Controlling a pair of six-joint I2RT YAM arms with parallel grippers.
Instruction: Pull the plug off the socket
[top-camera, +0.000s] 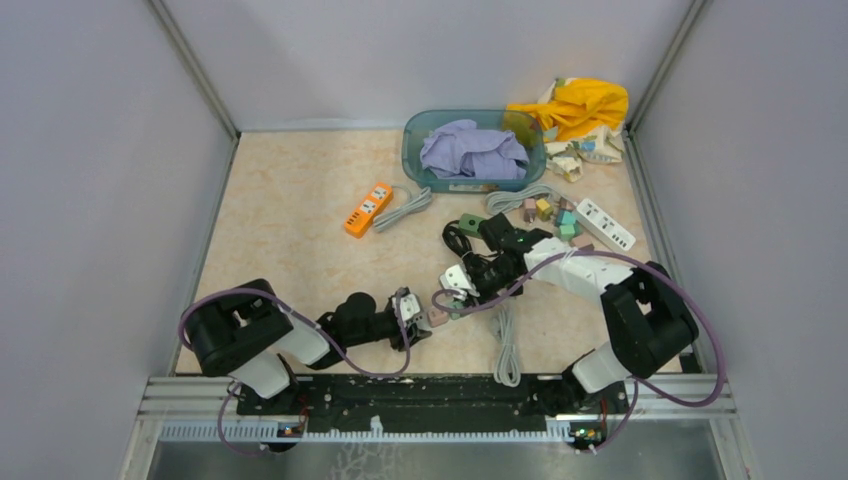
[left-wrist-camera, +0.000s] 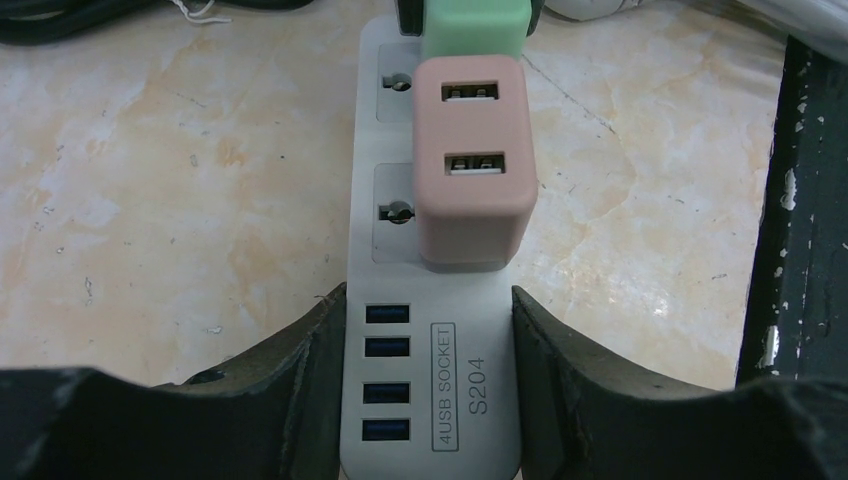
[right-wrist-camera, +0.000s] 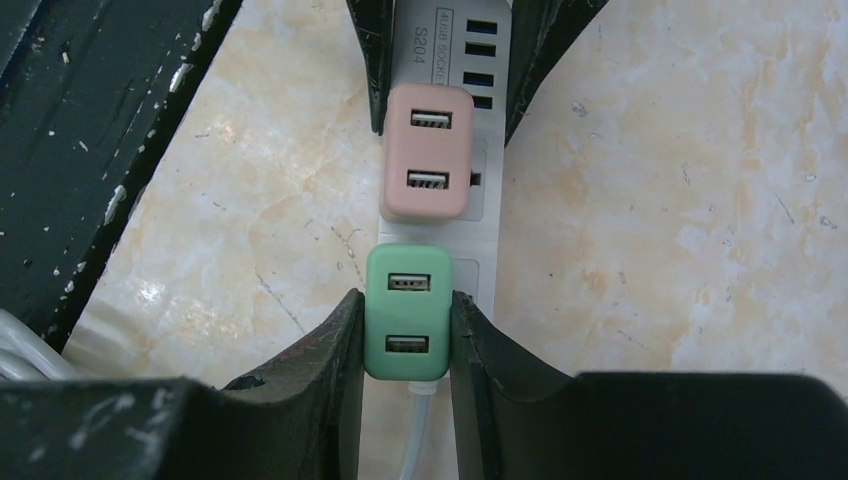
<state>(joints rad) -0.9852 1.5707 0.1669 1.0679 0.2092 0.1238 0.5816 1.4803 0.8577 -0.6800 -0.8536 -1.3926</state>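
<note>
Green boxy plug (right-wrist-camera: 405, 312), smooth white socket (left-wrist-camera: 480, 420)

White power strip (left-wrist-camera: 432, 390), near end: boxed print "4USB SOCKET" beside four blue USB ports, with "S204" alongside it. In the right wrist view the same print sits upside down, "S204" clear, boxed line partly cut off.

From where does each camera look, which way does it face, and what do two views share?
Top external: above and behind the bases, facing down on the table; left arm and right arm show.
Left wrist: behind the left gripper, facing along the white power strip it clamps; its fingers show.
Right wrist: behind the right gripper, facing the green plug it clamps; its fingers show.
Wrist views share the pink plug.
</note>
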